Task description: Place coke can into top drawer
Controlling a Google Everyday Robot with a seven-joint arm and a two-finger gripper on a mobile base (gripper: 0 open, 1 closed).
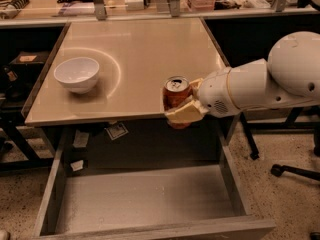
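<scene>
The gripper grasps the coke can at the tabletop's front edge, and releasing this high could topple it in the top drawer.

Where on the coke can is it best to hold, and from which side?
Grip the coke can at the middle of its straight round wall, coming from the right. It is upright, so parallel jaws fit across it. The gripper holds it so now, at the front edge of the table.
</scene>
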